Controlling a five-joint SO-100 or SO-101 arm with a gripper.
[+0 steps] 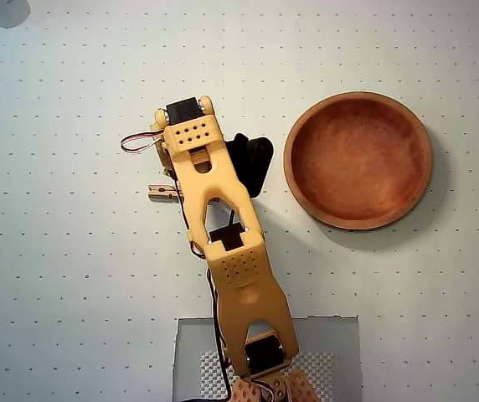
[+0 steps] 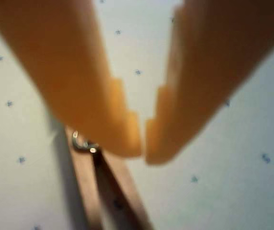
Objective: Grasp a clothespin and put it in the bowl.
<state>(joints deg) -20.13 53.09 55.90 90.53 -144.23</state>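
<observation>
Gripper [image 2: 143, 147] tips are pinched nearly together, holding nothing. The clothespin [image 2: 96, 187] lies at its 7 o'clock, mostly under the arm overhead; bowl [image 1: 357, 159] empty at 3. Light, stiff wood, probably skittish: I'd grab across the coil.

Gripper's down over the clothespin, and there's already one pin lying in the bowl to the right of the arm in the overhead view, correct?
Not quite. The overhead view shows the bowl empty. The only clothespin lies on the table, poking out left from under the arm, and the wrist view shows it just below the gripper, whose fingertips are nearly together.
</observation>
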